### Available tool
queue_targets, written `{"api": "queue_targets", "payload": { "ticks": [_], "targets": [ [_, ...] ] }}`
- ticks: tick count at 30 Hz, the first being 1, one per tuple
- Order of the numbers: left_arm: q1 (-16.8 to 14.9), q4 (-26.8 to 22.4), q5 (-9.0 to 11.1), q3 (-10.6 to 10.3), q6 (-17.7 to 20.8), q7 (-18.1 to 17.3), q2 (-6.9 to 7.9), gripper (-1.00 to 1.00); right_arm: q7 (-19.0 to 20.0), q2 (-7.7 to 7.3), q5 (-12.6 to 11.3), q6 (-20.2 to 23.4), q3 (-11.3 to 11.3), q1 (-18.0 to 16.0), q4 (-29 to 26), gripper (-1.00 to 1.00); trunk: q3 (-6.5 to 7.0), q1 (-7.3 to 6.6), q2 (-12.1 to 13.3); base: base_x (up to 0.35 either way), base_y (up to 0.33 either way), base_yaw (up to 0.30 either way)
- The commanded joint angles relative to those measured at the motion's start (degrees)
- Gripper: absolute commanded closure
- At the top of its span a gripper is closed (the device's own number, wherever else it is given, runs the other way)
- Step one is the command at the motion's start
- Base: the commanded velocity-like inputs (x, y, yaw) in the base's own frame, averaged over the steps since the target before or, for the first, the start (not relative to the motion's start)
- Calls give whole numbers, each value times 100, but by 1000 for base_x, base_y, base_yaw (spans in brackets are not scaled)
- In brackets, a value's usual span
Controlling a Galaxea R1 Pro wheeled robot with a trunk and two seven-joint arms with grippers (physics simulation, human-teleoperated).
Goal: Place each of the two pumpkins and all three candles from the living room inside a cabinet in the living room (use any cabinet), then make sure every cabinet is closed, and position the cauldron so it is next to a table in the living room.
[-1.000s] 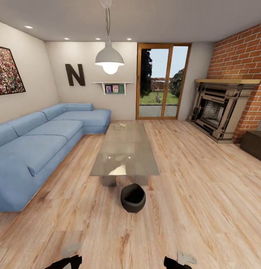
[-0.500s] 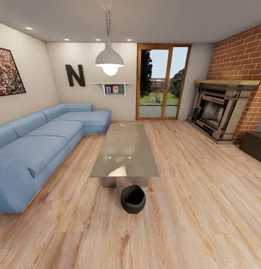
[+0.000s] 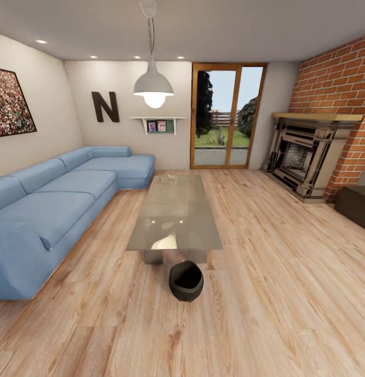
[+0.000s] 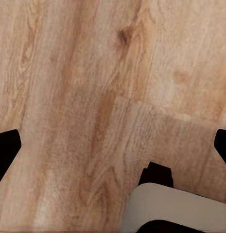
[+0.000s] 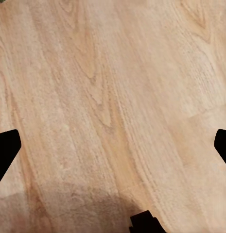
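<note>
The black cauldron (image 3: 186,281) stands on the wood floor just in front of the near short end of the glass-topped table (image 3: 174,214), close to its grey legs. One end of the dark-brown cabinet (image 3: 355,205) shows at the right edge, past the fireplace. The pumpkins and candles are out of view. In the left wrist view my left gripper (image 4: 113,148) hangs open over bare floor planks, one black fingertip at each side. My right gripper (image 5: 113,148) is open in the same way over the floor, with nothing between its fingers.
A blue corner sofa (image 3: 52,204) runs along the left wall. The cream fireplace (image 3: 308,152) sits against the brick wall at the right, and a glass door (image 3: 227,115) is at the back. A pendant lamp (image 3: 154,85) hangs above the table. Wide floor lies between table and cabinet.
The two gripper tips that showed at the bottom edge of the head view a second ago have dropped out of it. The room and the cauldron have barely shifted.
</note>
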Motion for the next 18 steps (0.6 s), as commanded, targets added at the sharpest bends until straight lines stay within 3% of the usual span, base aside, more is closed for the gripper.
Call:
{"api": "queue_targets", "payload": {
  "ticks": [1,18],
  "targets": [
    [42,-2,42,-51,-57,16,8,-100,-28,2,-32,-34,47,-2,2,-100,13,-23,38,0,0,0],
    [295,-2,40,-51,-247,16,33,-100,-28,2,-32,-106,48,8,197,-100,318,-396,720,0,0,0]
  ]
}}
